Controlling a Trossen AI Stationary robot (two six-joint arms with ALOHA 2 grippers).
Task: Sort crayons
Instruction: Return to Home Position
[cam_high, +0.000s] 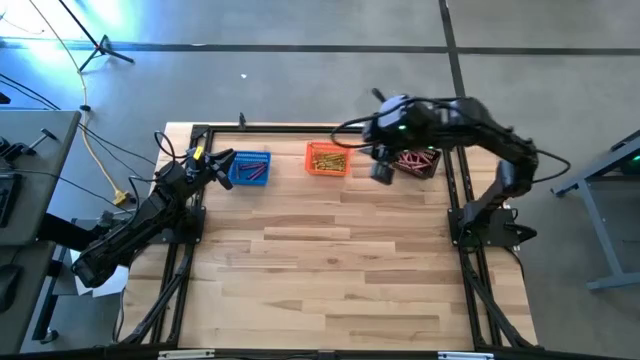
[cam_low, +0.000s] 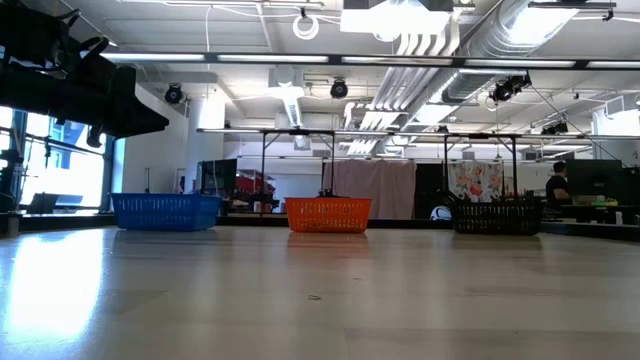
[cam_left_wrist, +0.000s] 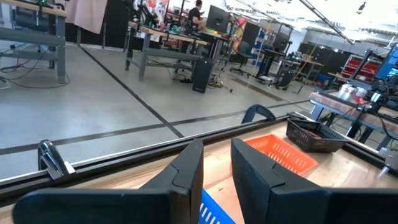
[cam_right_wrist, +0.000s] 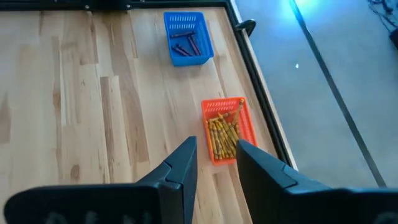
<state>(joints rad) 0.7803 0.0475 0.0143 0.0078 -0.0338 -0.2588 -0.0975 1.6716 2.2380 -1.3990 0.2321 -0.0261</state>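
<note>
L fingers (cam_high: 222, 160) by blue basket (cam_high: 268, 170); R fingers (cam_high: 381, 170) by black basket (cam_high: 438, 165).

Baskets (cam_high: 309, 160) in row along table (cam_high: 330, 260) rear edge, crayons (cam_high: 327, 160) inside.

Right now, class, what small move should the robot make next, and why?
Probably draw the right arm back from the baskets. The crayons sit in the blue basket, orange basket and black basket, none on the table, and the left pincer and right pincer are open, empty.
</note>
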